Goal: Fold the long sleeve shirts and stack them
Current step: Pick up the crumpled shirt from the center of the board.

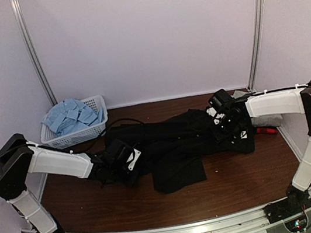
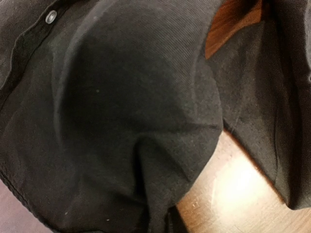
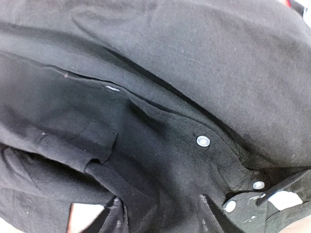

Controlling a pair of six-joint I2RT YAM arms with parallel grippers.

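One black shirt (image 1: 172, 149) is spread crumpled across the middle of the bench (image 1: 241, 174), its cloth filling both wrist views and hiding the left claw's fingers. The left claw (image 1: 124, 160) is sunk in its left end and the right claw (image 1: 227, 121) in its right. The right claw is open; the left's opening can't be told. One light blue shirt (image 1: 71, 115) is heaped in one white mesh basket (image 1: 85, 136), far left.

The black shirt (image 1: 175, 149) sprawls across the middle of the table (image 1: 232, 187). Bare wood lies open in front of it, with a narrower strip behind. The basket (image 1: 79, 139) fills the far left corner. A small red object (image 1: 267, 130) lies at the right edge.
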